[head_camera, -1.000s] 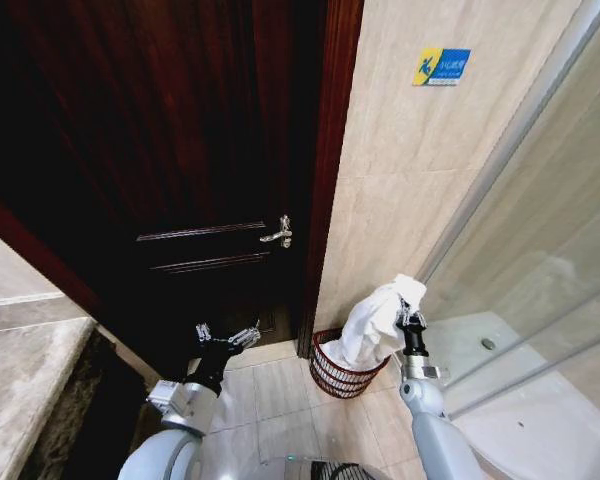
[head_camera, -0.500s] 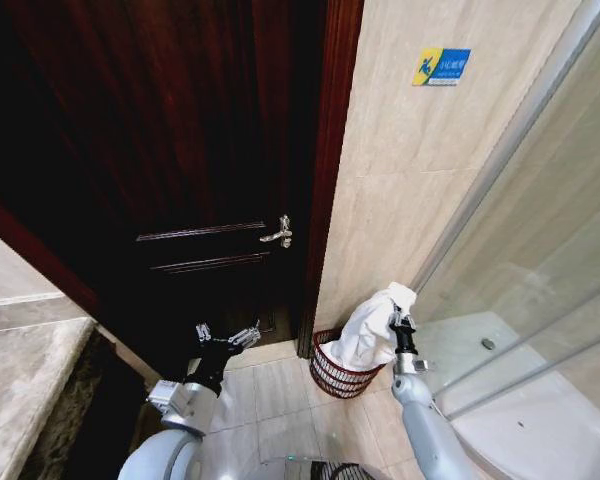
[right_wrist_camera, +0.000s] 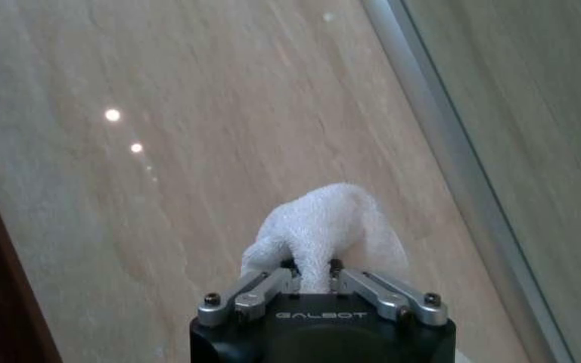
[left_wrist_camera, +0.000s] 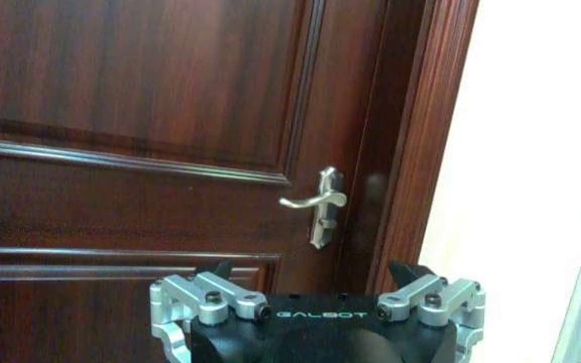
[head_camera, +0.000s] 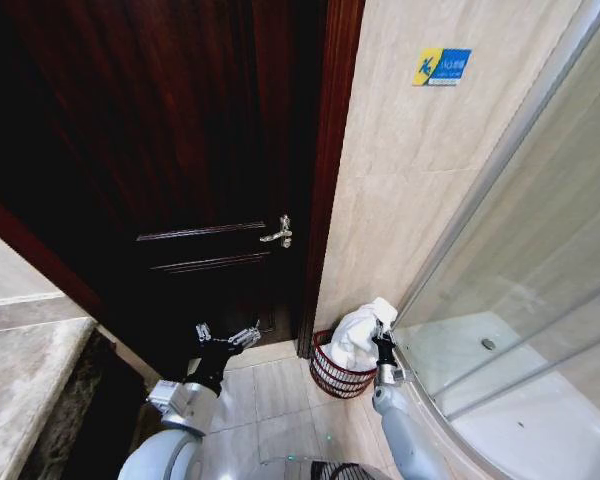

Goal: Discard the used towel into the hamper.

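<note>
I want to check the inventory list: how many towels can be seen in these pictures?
1. The white towel is pinched in the right tool, hanging over the hamper by the wall beside the door. Others could lie hidden in the hamper beneath it.

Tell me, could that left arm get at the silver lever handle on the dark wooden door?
Probably yes. The left gripper hangs open below the silver lever handle, facing the dark wooden door, and nothing lies between them, though it would have to rise.
</note>
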